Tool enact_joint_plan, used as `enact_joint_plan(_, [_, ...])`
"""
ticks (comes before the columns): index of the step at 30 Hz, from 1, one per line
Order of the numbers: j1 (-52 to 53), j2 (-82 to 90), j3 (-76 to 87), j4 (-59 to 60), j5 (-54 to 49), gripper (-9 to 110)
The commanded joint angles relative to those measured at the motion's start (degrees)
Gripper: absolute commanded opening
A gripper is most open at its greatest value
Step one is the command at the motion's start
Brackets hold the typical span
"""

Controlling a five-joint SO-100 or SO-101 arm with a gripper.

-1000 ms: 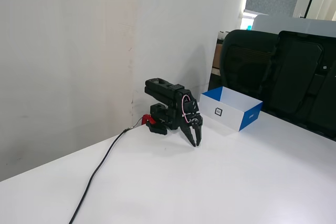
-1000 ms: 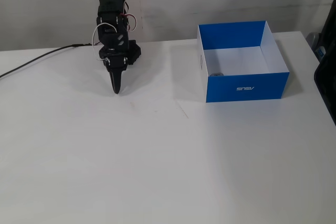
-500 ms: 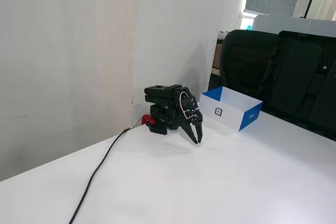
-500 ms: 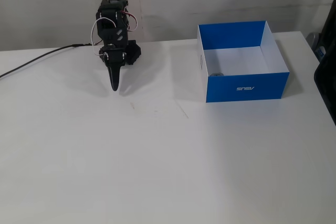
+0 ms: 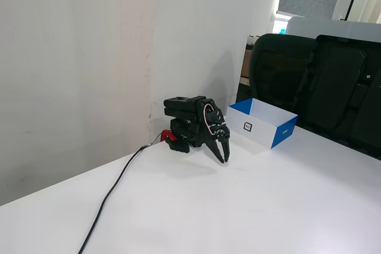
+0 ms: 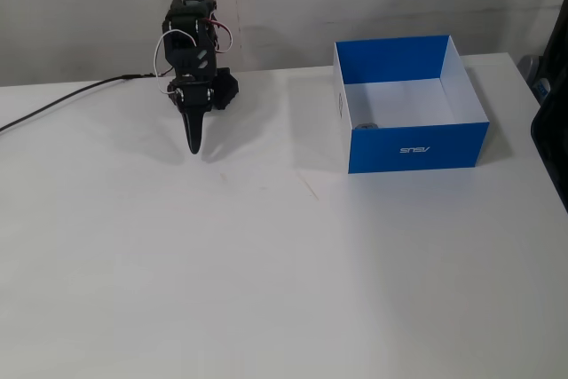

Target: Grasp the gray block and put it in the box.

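We see the gripper (image 6: 193, 148) closed and empty, tip down on the table (image 6: 266, 272), well left of the box (image 6: 417, 150); a gray block (image 6: 366, 125) lies inside.

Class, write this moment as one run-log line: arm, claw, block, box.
arm: folded low by wall | claw: shut, empty, tips at the table | gray block: inside box, near-left corner | box: upright, apart from arm

gray block (image 6: 366, 125) mostly hidden behind the box (image 6: 417, 145) front wall, cable (image 6: 53, 106) cut off at left edge
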Motion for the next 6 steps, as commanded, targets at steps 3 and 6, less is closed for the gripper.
enact_joint_plan(3, [0.4, 0.6, 0.7, 0.2, 0.1, 0])
enact_joint_plan(6, [0.4, 0.6, 0.7, 0.2, 0.1, 0])
